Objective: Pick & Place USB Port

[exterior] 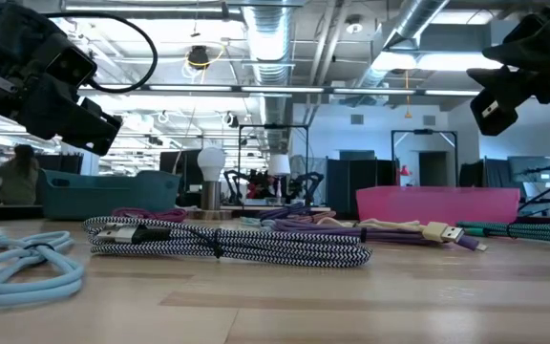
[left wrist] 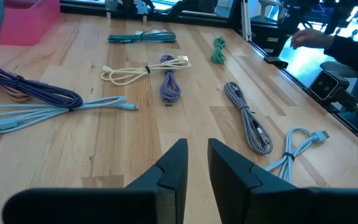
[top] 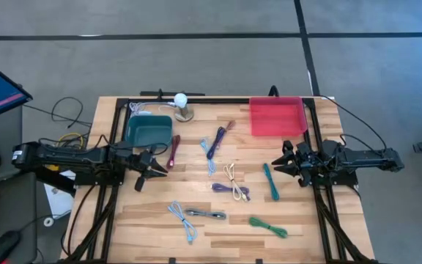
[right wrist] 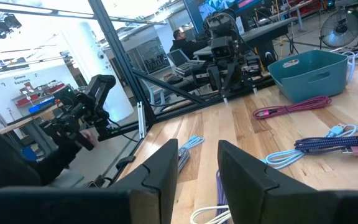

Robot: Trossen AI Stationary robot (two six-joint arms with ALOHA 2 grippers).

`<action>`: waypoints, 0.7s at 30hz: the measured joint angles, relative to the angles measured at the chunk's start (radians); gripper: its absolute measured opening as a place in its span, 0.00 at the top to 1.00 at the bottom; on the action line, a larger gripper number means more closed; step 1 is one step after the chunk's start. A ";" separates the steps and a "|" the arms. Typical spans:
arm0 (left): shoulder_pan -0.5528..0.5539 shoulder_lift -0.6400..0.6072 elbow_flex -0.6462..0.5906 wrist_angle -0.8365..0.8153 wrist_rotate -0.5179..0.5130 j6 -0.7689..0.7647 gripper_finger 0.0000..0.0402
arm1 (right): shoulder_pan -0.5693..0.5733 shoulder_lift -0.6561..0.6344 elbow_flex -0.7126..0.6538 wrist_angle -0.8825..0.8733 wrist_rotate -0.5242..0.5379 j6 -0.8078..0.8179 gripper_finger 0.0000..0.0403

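Across the tabletop (top: 145, 220) cables lie scattered, so I'd lower my released left hand (top: 154, 171) squarely over the maroon cable (top: 174, 151), right hand (top: 283, 163) released.

Bare wood near left edge (top: 116, 220), cables (top: 229, 189) cluttering centre

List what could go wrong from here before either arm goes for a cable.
1. The purple cable and cream cable lie touching, so a grasp may snag both.
2. The dark blue cable crosses the light blue cable; lifting one could drag the other.
3. Left gripper and right gripper face each other; a shared target risks collision.
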 joint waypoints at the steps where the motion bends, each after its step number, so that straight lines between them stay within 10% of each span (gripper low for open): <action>1: 0.000 0.000 0.000 0.000 0.000 0.001 0.85 | 0.000 0.000 0.000 0.000 0.000 0.000 0.73; 21: 0.000 0.000 0.000 0.006 0.000 0.001 0.85 | 0.000 0.000 0.000 0.017 0.000 0.122 0.73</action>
